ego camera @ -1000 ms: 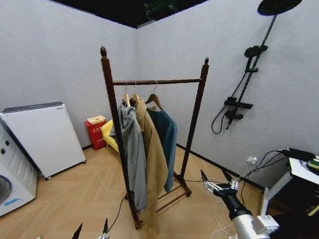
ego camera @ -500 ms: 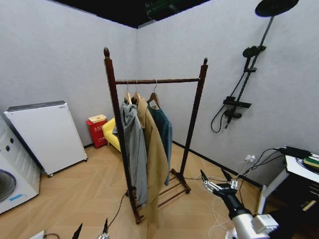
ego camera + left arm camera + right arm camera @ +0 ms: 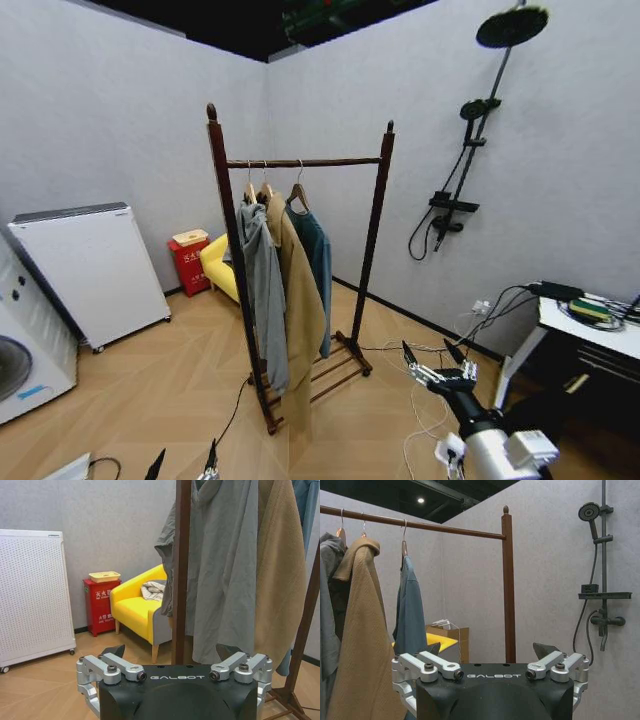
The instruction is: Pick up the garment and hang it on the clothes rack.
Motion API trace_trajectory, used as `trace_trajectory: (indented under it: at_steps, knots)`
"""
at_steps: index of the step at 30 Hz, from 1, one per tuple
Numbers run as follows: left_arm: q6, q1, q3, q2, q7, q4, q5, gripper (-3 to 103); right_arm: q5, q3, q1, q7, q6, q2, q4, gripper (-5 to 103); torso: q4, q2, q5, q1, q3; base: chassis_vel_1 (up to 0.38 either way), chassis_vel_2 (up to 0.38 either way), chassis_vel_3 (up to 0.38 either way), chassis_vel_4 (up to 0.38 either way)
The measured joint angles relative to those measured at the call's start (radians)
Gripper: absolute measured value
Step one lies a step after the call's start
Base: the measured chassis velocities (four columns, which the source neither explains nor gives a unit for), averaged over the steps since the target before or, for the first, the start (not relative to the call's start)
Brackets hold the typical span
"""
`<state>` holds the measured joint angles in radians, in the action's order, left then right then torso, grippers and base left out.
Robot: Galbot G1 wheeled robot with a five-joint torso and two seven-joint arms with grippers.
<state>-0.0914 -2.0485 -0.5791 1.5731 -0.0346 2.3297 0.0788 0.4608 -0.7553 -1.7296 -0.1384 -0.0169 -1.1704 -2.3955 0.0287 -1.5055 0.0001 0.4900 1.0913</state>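
The garment (image 3: 315, 270) is hung on the clothes rack; both grippers, right (image 3: 434, 358) and left (image 3: 183, 463), are spread apart, empty.

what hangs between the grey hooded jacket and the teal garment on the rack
The long tan coat hangs between the grey hooded jacket and the garment on the clothes rack, clearest in the head view.

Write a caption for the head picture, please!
Three garments, with the teal shirt hindmost, hang on the rack while the right gripper waits low, fingers open.
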Motion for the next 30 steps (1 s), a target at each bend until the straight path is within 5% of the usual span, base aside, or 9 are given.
trace_trajectory:
  at_steps: [30]
  knots:
    - [0.000, 0.000, 0.000, 0.000, 0.000, 0.000, 0.000, 100, 0.000, 0.000, 0.000, 0.000, 0.000, 0.000, 0.000, 100, 0.0004, 0.000, -0.0001, -0.001, 0.000, -0.095, -0.102, -0.098, -0.096]
